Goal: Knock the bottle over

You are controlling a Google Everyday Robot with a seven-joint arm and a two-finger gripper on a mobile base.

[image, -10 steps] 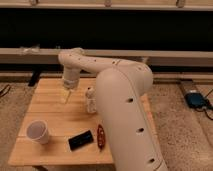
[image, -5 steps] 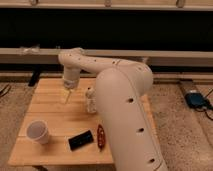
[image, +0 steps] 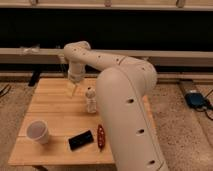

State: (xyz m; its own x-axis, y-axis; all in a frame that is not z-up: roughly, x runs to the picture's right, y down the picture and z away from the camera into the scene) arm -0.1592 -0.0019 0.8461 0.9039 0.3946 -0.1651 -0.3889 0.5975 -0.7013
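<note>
Hand [image: 73, 90] first: hangs tip-down from the wrist, low over the rear half of the bench [image: 50, 102], left of centre. Cannot tell whether spread or pressed together; shows only as a pale, narrow tip against the wood.

Just right of it and a little nearer the camera: the bottle [image: 90, 100]. Stands upright on the bench, slim and clear-whitish, pale cap on top. Seems to sit apart from the hand by a small gap, though hard to be sure from this angle.

Above the hand: a rounded white wrist joint, then the arm [image: 125, 95] sweeping right and down into a very large white link. Fills the foreground, hides the right side of the bench and rises close beside the bottle.

Nearer the front edge: a small red object [image: 101, 136] lying lengthwise next to the arm, a flat black object [image: 81, 140] just left of it, lying at a slant. Well apart at the front left corner: a white paper cup [image: 38, 131], upright, mouth up.

Beyond the bench: speckled floor, a blue device [image: 196, 99] on it at far right, a dark wall with a pale ledge behind.
</note>
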